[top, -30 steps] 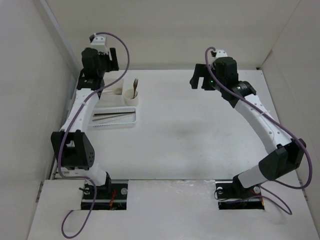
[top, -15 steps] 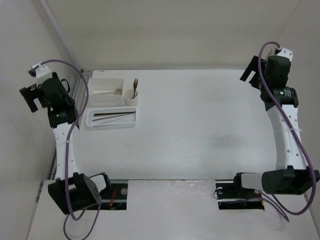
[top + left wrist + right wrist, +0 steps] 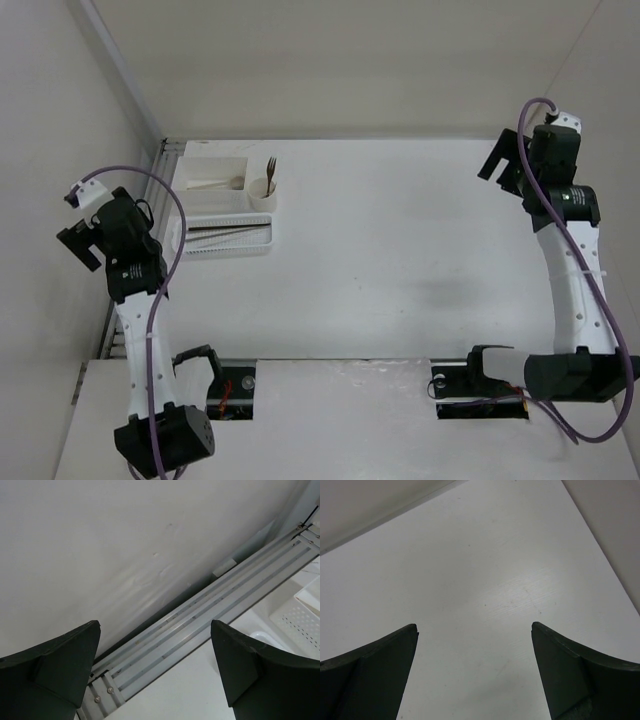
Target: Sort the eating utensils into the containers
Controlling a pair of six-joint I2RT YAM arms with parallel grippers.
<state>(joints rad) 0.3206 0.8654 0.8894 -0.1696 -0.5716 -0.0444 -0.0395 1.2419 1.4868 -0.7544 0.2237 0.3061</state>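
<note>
The sort looks finished, or close to it: no utensil lies loose on the bare tabletop (image 3: 400, 250), and every piece that can be made out sits in a container. The three white containers are grouped at the far left corner. The rectangular box (image 3: 212, 163) is furthest back and holds a pale piece that is probably a spoon (image 3: 228, 183), too small to be sure. Just beside the box, on its right, the small round cup (image 3: 262, 191) holds a brown fork (image 3: 271, 166) upright, tines up. In front of both lies the long ribbed tray (image 3: 226, 247), with dark chopsticks (image 3: 230, 231) laid lengthwise in it. Whether other pieces are tucked inside cannot be told.

The left tool (image 3: 155, 680) is off the left edge, facing the side wall, jaws wide apart and empty. The right tool (image 3: 475, 675) hangs over the bare far right corner, also fully spread with nothing between its jaws.
</note>
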